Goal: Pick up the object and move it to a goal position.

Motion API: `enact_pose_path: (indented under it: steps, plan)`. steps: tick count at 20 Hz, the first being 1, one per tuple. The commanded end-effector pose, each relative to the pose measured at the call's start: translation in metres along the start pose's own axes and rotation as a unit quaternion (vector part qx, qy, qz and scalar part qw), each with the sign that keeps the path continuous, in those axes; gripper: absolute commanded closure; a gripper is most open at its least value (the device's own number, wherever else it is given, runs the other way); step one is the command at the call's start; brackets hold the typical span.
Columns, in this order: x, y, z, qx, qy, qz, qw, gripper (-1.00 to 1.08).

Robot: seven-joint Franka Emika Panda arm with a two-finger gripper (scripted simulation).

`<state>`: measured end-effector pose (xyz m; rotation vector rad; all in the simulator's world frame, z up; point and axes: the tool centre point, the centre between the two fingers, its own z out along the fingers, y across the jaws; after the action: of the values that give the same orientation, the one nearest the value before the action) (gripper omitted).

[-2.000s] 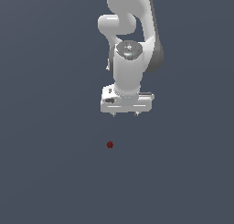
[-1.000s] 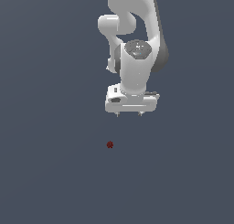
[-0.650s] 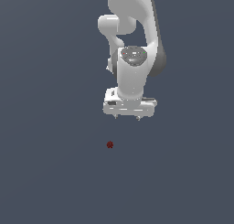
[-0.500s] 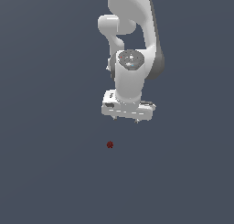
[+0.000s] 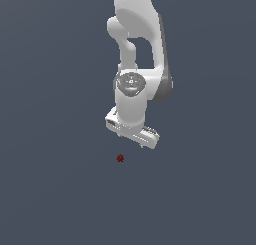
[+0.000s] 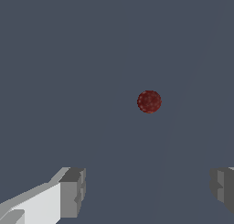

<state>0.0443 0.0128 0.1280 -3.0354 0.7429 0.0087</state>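
The object (image 5: 120, 158) is a tiny dark red, lumpy round blob lying on the flat grey surface. It also shows in the wrist view (image 6: 149, 101). My white gripper (image 5: 131, 139) hangs above it, a little toward the exterior view's right, and is turned at an angle. Its jaws stand wide apart and empty. In the wrist view the gripper (image 6: 148, 191) has two grey fingertips (image 6: 73, 191), one at each side, and the object lies ahead of the gap between them, untouched.
A plain dark grey surface (image 5: 55, 189) fills both views. The white arm (image 5: 135, 44) rises out of the exterior view at the upper edge.
The gripper has come lower and toward the exterior view's left, nearer the object, and its hand has rotated to a slant. The object has not moved.
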Motion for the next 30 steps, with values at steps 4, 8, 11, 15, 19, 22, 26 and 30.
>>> enact_pose_path:
  steps: [4, 8, 11, 15, 19, 22, 26, 30]
  plan:
    - [0.019, 0.008, 0.020, -0.001, 0.000, 0.092, 0.9958, -0.92]
    - [0.031, 0.015, 0.033, -0.002, 0.002, 0.153, 0.9882, -0.92]
    - [0.039, 0.019, 0.042, -0.003, 0.003, 0.191, 0.9817, -0.92]
    - [0.046, 0.023, 0.051, -0.005, 0.004, 0.229, 0.9735, -0.92]
    - [0.051, 0.026, 0.057, -0.005, 0.006, 0.254, 0.9673, -0.92]
    - [0.053, 0.028, 0.059, -0.006, 0.006, 0.264, 0.9645, -0.92]
    - [0.053, 0.028, 0.060, -0.006, 0.006, 0.265, 0.9642, -0.92]
    - [0.053, 0.028, 0.066, -0.006, 0.006, 0.265, 0.9641, -0.92]
